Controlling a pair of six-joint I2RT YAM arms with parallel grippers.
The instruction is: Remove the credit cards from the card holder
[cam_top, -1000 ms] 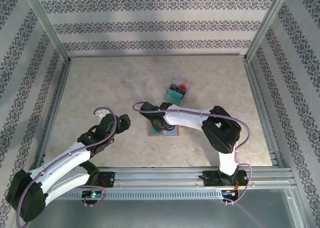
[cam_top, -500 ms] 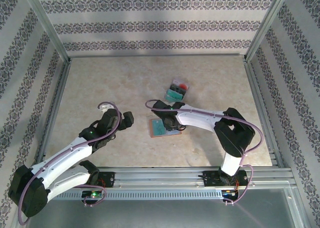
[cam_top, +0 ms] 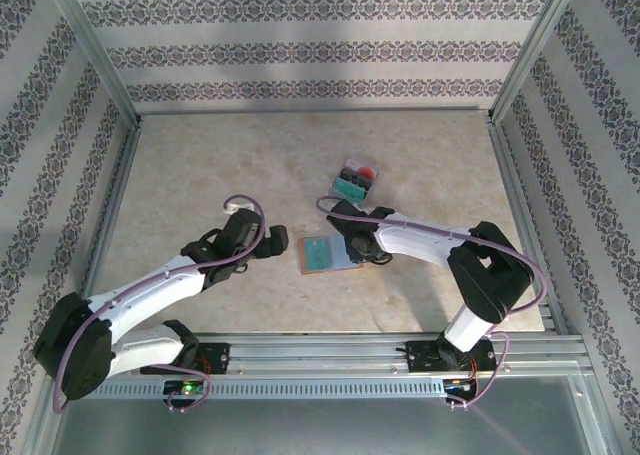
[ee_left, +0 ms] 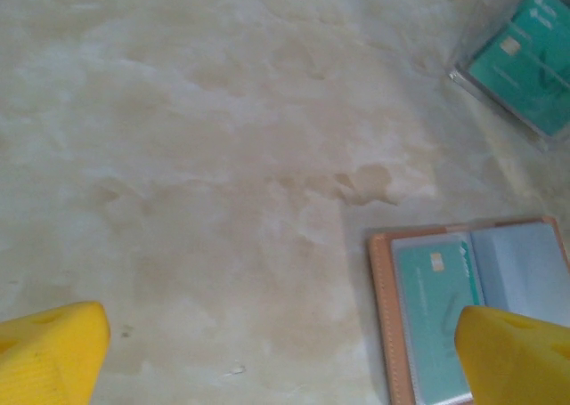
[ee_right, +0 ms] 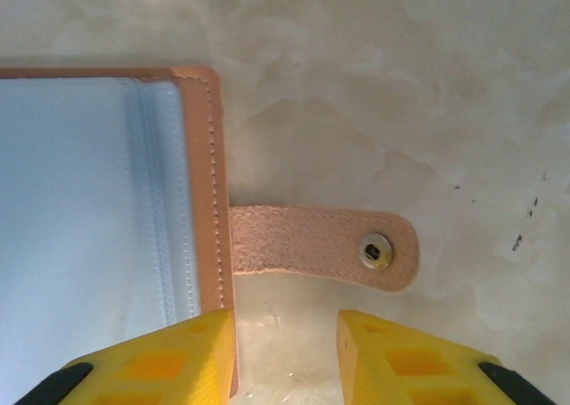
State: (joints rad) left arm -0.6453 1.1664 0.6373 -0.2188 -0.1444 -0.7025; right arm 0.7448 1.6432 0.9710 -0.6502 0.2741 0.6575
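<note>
The left gripper (ee_left: 280, 347) hangs over the bare table (ee_left: 223, 156) with its two yellow fingers (ee_left: 49, 352) spread wide and released, and nothing is between them. The card holder (ee_left: 521, 263) lies open and flat on the table just in front of one of these fingers, which covers its near corner, and well away from the other one. A teal credit card (ee_left: 434, 311) sits inside the pocket of the card holder nearest to that finger. The pocket beside it looks grey-blue, and I cannot tell if it holds a card. Further ahead of the same finger, apart from the holder, lies a stack of cards (ee_left: 525, 62) with a teal one on top. The right gripper (ee_right: 285, 347) is low over the other side of the card holder (ee_right: 89, 200). Its fingers (ee_right: 169, 360) stand only a little apart and grasp nothing, and bare table shows in the gap. One finger is over the stitched brown edge of the holder. The small brown tab (ee_right: 312, 247) with its metal snap (ee_right: 376, 251) lies flat just ahead of the gap, not between the fingers. From above, the left gripper (cam_top: 278, 243) and the right gripper (cam_top: 362, 253) are on either side of the card holder (cam_top: 322, 254), and the stack of cards (cam_top: 352, 181) is beyond the right one.
</note>
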